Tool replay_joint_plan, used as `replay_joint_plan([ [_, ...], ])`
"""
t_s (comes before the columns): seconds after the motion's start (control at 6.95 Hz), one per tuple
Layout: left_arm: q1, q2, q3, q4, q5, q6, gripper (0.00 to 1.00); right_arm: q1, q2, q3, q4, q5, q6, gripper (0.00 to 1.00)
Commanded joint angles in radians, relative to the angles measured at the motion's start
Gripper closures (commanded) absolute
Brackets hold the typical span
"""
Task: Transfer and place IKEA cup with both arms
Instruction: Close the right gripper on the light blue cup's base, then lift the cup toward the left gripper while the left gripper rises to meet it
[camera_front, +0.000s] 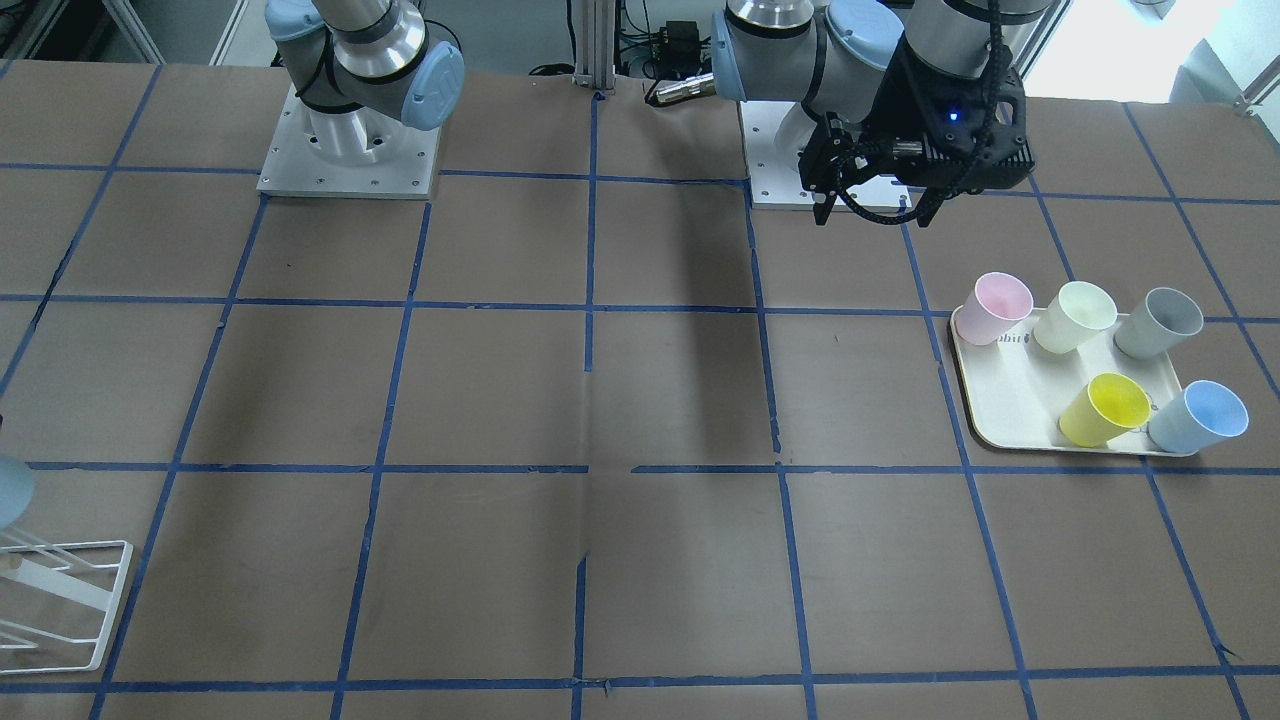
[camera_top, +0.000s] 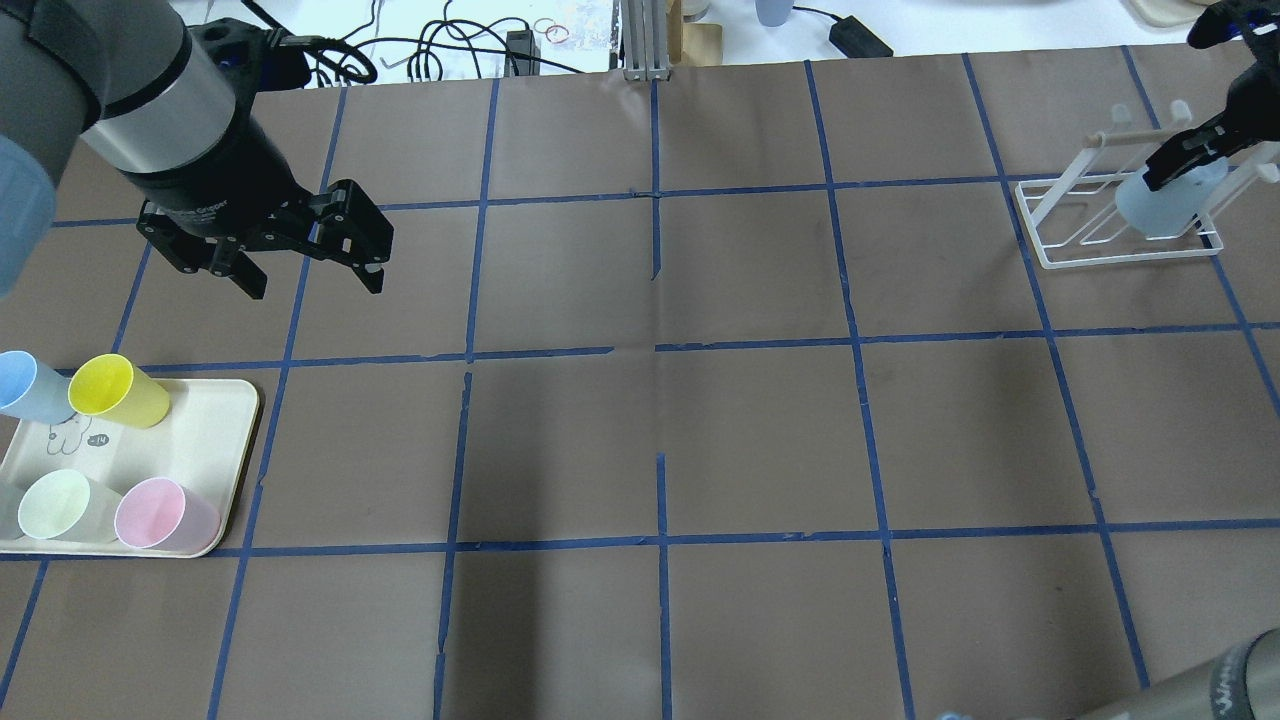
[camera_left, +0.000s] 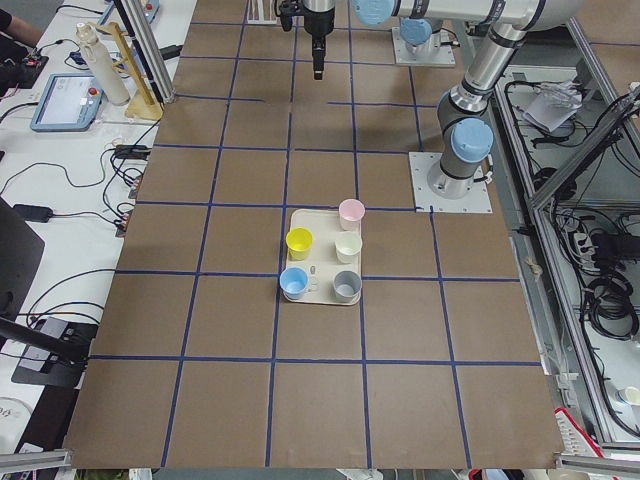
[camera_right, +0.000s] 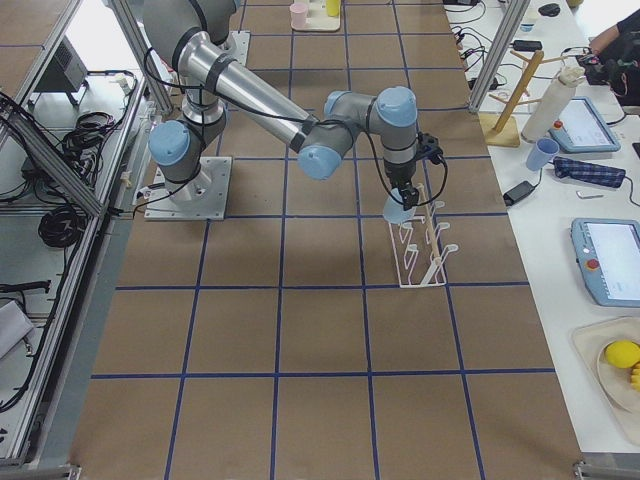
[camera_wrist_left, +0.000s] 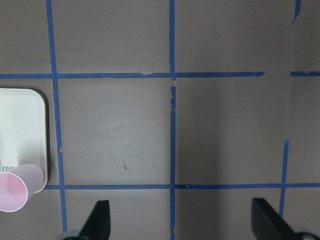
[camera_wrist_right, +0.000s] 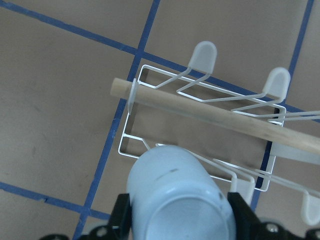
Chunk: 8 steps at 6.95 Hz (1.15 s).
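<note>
Right hand (camera_wrist_right: 181, 220): closed on the blue cup (camera_wrist_right: 175, 190), one finger pressed to each side of it. We see this best in the right wrist view, where the black fingers (camera_wrist_right: 122, 215) flank the cup wall. The cup hangs tilted just over the near edge of the white wire rack (camera_top: 1120, 258). A wooden dowel (camera_wrist_right: 200, 110) runs across the rack beyond the cup. We cannot tell whether the cup touches any prong.

The rack stands near the far right corner of the bench (camera_top: 760, 440), as the overhead view has it.

Left hand (camera_top: 315, 285): spread wide, holding nothing. In its own wrist view only bare bench and blue tape lines show between the two fingertips. It hovers above the bench, just beyond the far edge of the tray (camera_top: 235, 440) and well apart from the rack.

The cream tray sits at the bench's left end and carries five cups, all upright with mouths up:
- yellow cup (camera_top: 115, 390) and a second blue cup (camera_top: 30, 385), side by side on the far row
- pale green cup (camera_top: 55, 505) and pink cup (camera_top: 160, 515) on the near row
- grey cup (camera_front: 1165, 320), next to the pale green one

A small printed mark shows on the tray floor between the rows. The second blue cup stands right at the tray's corner.
</note>
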Motion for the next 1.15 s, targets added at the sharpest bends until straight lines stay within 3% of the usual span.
replay_joint_plan([
  [0.0,0.003,-0.004,0.0,0.0,-0.002,0.004,0.0,0.0,-0.097,-0.002,0.076,-0.016,-0.005,0.88],
  [0.14,0.006,-0.003,0.001,0.0,-0.007,0.005,0.0,0.002,-0.148,-0.002,0.118,-0.016,-0.005,0.88],
  [0.29,0.009,0.013,-0.002,-0.008,-0.072,0.004,0.0,0.014,-0.189,-0.001,0.185,-0.002,0.006,0.88],
  [0.43,0.02,0.033,-0.002,-0.014,-0.085,0.005,0.0,0.076,-0.209,0.001,0.263,0.012,0.042,0.94],
  [0.72,0.058,0.059,-0.009,-0.029,-0.206,0.048,0.0,0.272,-0.211,0.002,0.31,0.0,0.421,0.97],
  [1.01,0.164,0.062,-0.046,-0.093,-0.437,0.11,0.0,0.484,-0.216,0.001,0.346,0.009,0.762,0.97],
])
